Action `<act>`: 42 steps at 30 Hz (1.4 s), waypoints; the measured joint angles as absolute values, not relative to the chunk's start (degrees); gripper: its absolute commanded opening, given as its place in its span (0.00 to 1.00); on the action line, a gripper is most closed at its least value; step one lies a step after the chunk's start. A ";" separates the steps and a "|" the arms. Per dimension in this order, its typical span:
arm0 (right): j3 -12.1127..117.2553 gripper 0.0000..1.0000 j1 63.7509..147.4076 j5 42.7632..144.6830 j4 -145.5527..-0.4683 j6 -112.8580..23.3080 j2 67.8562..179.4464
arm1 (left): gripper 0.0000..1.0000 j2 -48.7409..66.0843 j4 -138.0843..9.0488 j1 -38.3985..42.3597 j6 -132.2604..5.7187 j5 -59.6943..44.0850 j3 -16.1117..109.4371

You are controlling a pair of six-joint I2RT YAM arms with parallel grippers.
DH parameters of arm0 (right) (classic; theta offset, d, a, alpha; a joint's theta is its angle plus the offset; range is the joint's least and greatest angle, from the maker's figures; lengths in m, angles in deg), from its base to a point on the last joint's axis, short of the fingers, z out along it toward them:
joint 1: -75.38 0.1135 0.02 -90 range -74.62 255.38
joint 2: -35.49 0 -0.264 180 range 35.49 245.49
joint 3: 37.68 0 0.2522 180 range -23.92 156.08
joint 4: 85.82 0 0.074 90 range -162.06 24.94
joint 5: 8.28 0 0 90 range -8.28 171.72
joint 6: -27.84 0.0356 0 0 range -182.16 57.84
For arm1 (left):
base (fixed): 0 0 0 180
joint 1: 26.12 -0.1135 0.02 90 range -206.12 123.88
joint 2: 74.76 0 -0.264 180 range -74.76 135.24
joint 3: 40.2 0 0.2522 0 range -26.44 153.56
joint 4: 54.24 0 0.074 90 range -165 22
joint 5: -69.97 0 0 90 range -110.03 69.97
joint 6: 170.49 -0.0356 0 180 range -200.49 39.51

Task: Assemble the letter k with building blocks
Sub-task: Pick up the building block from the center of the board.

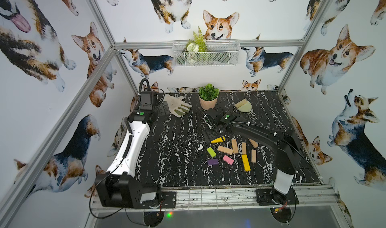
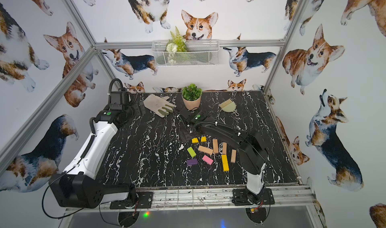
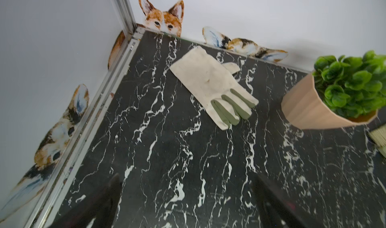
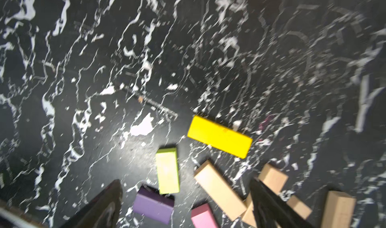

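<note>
Wire basket (image 1: 221, 54): fern (image 1: 199, 40); pot (image 1: 206, 104): plant (image 1: 208, 91); blocks (image 1: 225, 150) loose.

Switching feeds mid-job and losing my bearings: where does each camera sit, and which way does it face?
Top views: high above the table's near edge, facing down toward the back wall; left arm, right arm show.
Left wrist: on the left arm, facing the far left corner, glove, pot; open left hand's fingertips show.
Right wrist: on the right arm, facing down at the blocks; open right hand's fingertips show.
Shared: glove and pot, top and left wrist; yellow block, top and right wrist.
</note>
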State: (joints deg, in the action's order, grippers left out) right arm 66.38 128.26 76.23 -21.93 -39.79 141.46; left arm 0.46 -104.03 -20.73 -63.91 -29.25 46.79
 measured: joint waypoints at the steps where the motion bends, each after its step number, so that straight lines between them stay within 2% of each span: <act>1: 66.47 0.70 128.24 78.22 -21.25 -39.24 142.49 | 1.00 -0.87 -104.60 -20.69 -63.76 -28.85 44.78; 4: 66.45 0.64 128.39 83.40 -18.87 -38.43 145.90 | 1.00 -2.99 -104.73 -20.69 -63.58 -28.33 40.06; 12: 65.66 0.64 131.63 89.28 -15.61 -38.54 149.70 | 1.00 -4.94 -104.69 -20.47 -62.86 -30.32 33.63; 28: 67.74 0.64 131.54 84.90 -15.24 -41.10 155.25 | 1.00 -4.37 -102.00 -19.94 -62.69 -29.31 29.48; 29: 67.93 0.60 131.54 84.69 -15.22 -41.17 155.47 | 1.00 -4.10 -101.98 -19.92 -62.67 -29.14 29.57; 42: 68.83 0.44 131.19 82.98 -14.85 -42.61 158.31 | 1.00 -0.26 -103.83 -19.92 -57.79 -30.30 33.70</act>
State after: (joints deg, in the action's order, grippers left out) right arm 68.83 131.19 82.98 -14.85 -42.61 158.31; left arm -0.26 -103.83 -19.92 -57.79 -30.30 33.70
